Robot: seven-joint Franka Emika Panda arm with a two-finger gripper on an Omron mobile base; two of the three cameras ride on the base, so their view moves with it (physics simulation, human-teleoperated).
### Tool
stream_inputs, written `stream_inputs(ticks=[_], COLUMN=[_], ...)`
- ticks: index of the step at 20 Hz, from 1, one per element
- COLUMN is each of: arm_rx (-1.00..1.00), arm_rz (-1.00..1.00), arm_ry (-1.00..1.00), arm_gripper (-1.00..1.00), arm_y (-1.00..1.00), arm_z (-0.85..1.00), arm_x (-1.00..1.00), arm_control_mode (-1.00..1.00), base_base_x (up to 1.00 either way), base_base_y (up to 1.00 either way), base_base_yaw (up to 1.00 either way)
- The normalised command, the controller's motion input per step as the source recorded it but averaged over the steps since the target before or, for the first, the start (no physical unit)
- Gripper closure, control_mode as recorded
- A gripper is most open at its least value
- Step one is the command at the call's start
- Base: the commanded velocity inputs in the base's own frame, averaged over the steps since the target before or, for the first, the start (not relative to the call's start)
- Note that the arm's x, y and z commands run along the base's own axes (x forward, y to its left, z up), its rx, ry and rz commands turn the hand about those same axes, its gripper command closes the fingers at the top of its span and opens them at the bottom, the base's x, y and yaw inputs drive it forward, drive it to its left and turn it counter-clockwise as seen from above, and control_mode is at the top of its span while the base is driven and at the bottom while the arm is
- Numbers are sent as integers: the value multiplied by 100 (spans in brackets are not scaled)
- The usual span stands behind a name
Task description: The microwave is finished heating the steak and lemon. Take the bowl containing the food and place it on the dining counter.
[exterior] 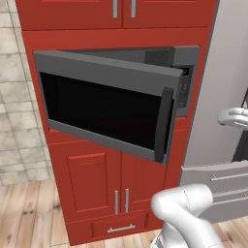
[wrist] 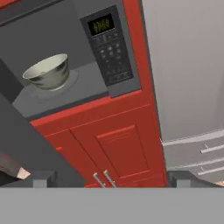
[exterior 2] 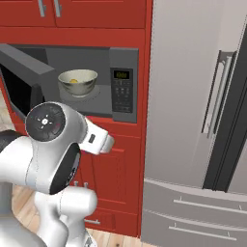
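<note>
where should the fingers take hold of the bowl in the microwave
Probably the bowl by its rim, on the side facing the open front, one finger inside and one outside the wall. It stands upright on the microwave floor, door swung open. The cavity roof is low, so come in level from the front.

Red cabinets point(exterior: 97, 179) stand before me, filling the column above and below the built-in opening. The two lower doors carry slim vertical silver handles point(exterior: 121, 201) side by side, and beneath them sits a shallow drawer point(exterior: 118, 227) with a horizontal pull. To my right rises a tall grey refrigerator point(exterior 2: 188, 96) with a long vertical handle point(exterior 2: 214, 94) and a bottom freezer drawer point(exterior 2: 193, 212). On my left I see a pale tiled wall point(exterior: 14, 97) above a light wooden floor point(exterior: 29, 213).
</note>
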Motion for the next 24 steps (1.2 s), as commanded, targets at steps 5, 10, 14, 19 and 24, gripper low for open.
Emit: stream_inputs(ticks=[5,10,14,19,24], arm_rx=[23,22,25,29,5], arm_rz=[16,2,1,2,0], arm_ry=[30,25,19,10,1], arm_gripper=[-100,-100,-100,-100,-100], arm_y=[1,53,48,2,37], arm_z=[-13,0,0,-6,-16], arm_x=[87,43,56,53,37], arm_control_mode=[-100,-100,-100,-100,-100], base_base_x=[0,0,0,0,0], base_base_y=[0,0,0,0,0], base_base_yaw=[0,0,0,0,0])
